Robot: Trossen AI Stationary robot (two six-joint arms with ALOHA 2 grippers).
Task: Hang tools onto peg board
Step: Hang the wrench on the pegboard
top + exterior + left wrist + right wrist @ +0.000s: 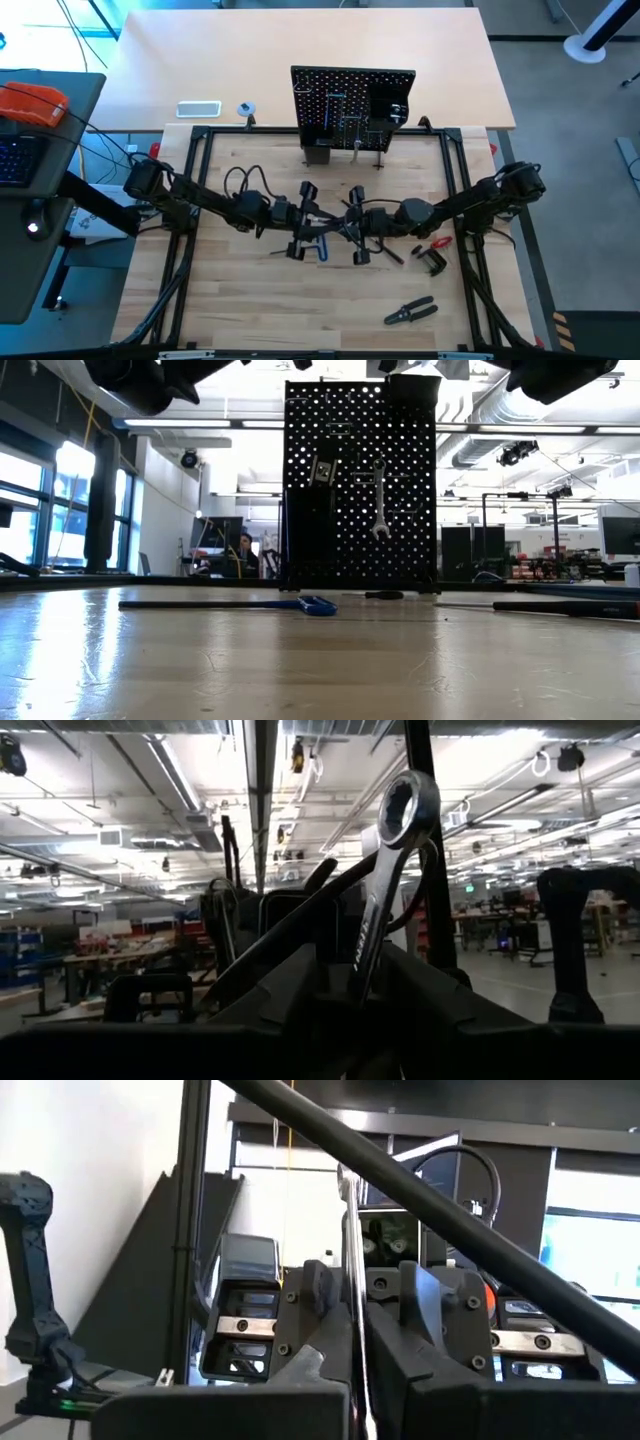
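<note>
Both arms meet over mid-table, raised clear of the wood. Left gripper [318, 222] and right gripper [352, 222] face each other, nearly touching.

Left wrist view: a silver wrench [385, 870] stands upright between that arm's dark fingers, ring end up; fingers are part open around its shank. Right wrist view: the same wrench [352, 1290] seen edge-on, a thin bright strip running down between the right fingers, which are pressed in on it. So only the right gripper grips the wrench, held in the air.

Peg board [352, 105] stands upright at the table's far edge, centre. Low view: another wrench [379, 500] hangs on it, open end down, and a small dark tool hangs up and to the left of that; what kind I cannot tell. Black bin on the board's right side in the high view.

On the table: blue-handled key [318, 605] lying flat below the grippers, long shaft pointing left in the low view. Red-and-black clamp [433, 253] right of the grippers, near the right arm. Pliers [411, 312] near the front edge, well apart from the rest.

Beyond the work surface, on the pale tabletop: white tray [198, 109] and tape roll [246, 109], left of the board.
</note>
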